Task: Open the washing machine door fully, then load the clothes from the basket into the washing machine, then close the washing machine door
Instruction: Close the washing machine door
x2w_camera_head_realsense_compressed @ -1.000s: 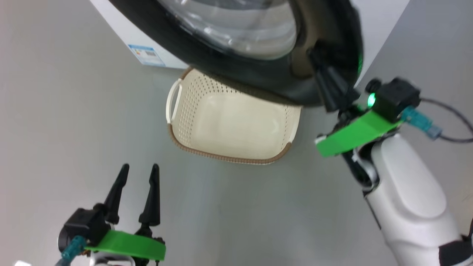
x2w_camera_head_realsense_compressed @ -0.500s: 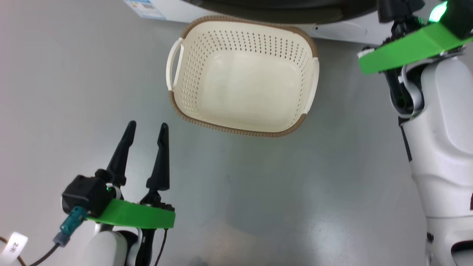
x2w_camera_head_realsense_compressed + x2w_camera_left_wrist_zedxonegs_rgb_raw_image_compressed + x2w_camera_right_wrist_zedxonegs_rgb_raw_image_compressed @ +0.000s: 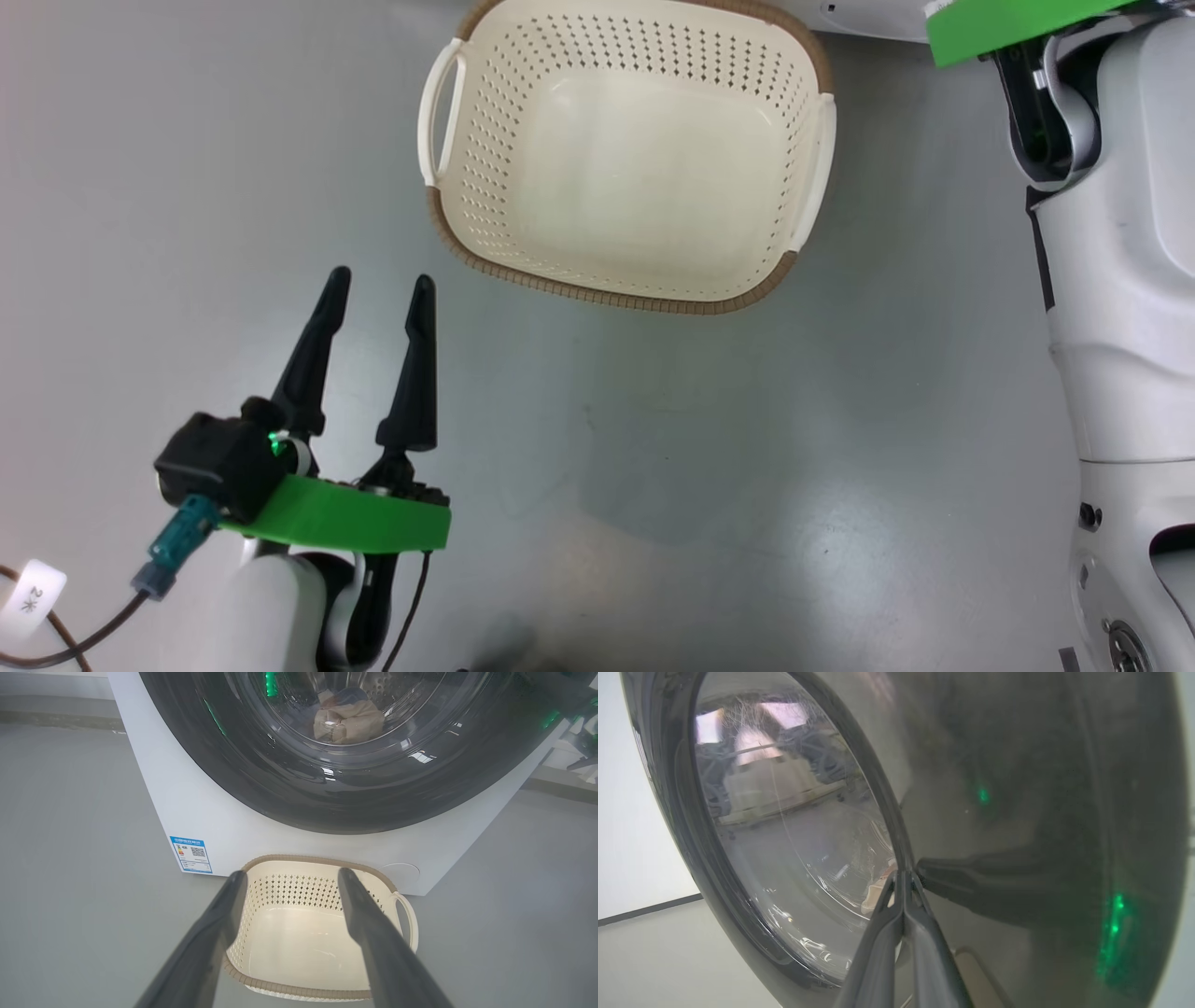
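The basket stands on the grey floor with nothing inside it; in the left wrist view the basket sits right in front of the washing machine. The washing machine door lies against the machine's front. Behind its glass shows a cream-beige piece of the clothes. My left gripper hovers open and holds nothing, near the basket's front-left corner. My right gripper is shut, its tips pressed on the door's glossy black rim beside the glass bowl.
A blue label sticker marks the machine's lower left corner. My pale right forearm rises along the right edge of the head view. Grey floor spreads in front of the basket and to its left.
The head camera has tilted down, so the door has left its view and the basket sits higher. The right arm went out with the door. The left gripper stays open.
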Available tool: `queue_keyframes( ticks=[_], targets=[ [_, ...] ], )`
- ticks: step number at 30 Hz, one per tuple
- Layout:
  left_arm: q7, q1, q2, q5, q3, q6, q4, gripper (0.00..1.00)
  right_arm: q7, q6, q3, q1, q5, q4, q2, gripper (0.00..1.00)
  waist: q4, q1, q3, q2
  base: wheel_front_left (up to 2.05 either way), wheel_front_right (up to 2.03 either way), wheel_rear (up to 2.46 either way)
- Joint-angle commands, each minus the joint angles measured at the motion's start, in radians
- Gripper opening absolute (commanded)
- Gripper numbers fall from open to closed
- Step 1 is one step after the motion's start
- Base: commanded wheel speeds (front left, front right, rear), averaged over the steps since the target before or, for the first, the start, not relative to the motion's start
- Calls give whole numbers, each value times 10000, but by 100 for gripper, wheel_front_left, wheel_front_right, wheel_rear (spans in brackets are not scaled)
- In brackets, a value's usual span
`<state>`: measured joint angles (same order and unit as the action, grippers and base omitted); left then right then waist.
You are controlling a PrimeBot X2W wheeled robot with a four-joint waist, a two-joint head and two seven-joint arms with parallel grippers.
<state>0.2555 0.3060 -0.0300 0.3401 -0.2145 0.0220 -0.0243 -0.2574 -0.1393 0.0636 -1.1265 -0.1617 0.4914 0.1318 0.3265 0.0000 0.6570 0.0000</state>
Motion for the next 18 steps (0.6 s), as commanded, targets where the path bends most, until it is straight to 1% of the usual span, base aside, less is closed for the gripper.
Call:
queue_keyframes(
  ticks=[1, 5, 8, 18],
  targets=[
    [63, 48, -202, 66, 290, -26, 249, 100, -44, 86, -123, -317, 108, -163, -121, 0, -15, 0, 21, 0, 0, 0, 0],
    [63, 97, -202, 59, 312, -29, 195, 100, -44, 86, 8, -302, 101, -111, -198, 0, -86, 0, -50, 0, 0, 0, 0],
    [63, 59, -202, 34, 377, -28, 157, 100, -44, 86, 268, 57, -151, -84, -228, 0, -183, 0, -255, 0, 0, 0, 0],
    [63, -312, -202, -238, 812, 83, 73, 100, -44, 86, 1436, 2048, -1446, -340, -155, 0, -759, 0, -1329, 0, 0, 0, 0]
  ],
)
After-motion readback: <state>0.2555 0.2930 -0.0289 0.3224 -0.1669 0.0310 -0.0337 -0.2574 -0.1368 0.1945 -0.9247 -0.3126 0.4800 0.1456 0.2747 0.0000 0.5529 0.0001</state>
